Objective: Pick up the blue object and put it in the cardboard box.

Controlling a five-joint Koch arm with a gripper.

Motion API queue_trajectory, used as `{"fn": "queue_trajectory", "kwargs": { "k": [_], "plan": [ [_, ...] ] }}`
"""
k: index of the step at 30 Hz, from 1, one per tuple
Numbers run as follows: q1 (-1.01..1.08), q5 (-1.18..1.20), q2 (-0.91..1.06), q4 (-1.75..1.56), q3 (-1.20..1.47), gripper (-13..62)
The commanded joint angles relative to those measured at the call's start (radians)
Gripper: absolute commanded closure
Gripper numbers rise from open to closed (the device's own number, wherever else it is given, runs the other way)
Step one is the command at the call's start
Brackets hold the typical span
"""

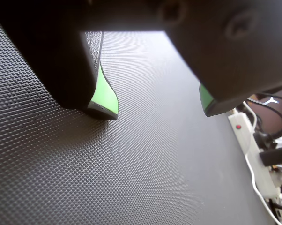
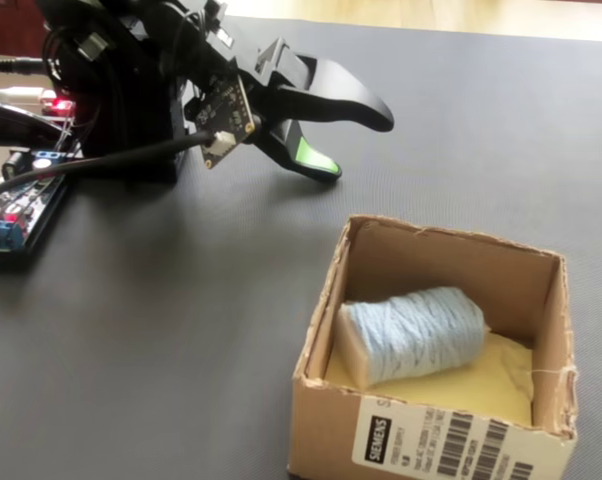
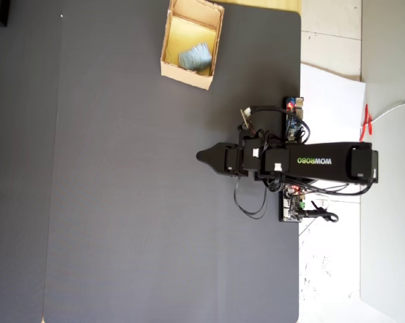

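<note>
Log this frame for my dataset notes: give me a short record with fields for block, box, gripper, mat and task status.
block: pale-blue block lies inside the box, resting on its yellowish floor; also seen in the overhead view
box: open cardboard box, barcode label on its front wall, on the mat
gripper: gripper open, empty, green pads showing, low over bare mat, apart from the box
mat: dark textured mat covers the table
task status: block already in the box; gripper holds nothing

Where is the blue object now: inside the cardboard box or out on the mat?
Inside. The blue object lies on the cardboard box floor; the overhead view agrees.
</note>
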Motion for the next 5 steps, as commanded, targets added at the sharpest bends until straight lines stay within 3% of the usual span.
{"fn": "queue_trajectory", "kwargs": {
  "k": [1,5],
  "plan": [
    [0.003,0.017,0.087,0.103,0.04,14.7],
    [0.003,0.017,0.087,0.103,0.04,14.7]
  ]
}}
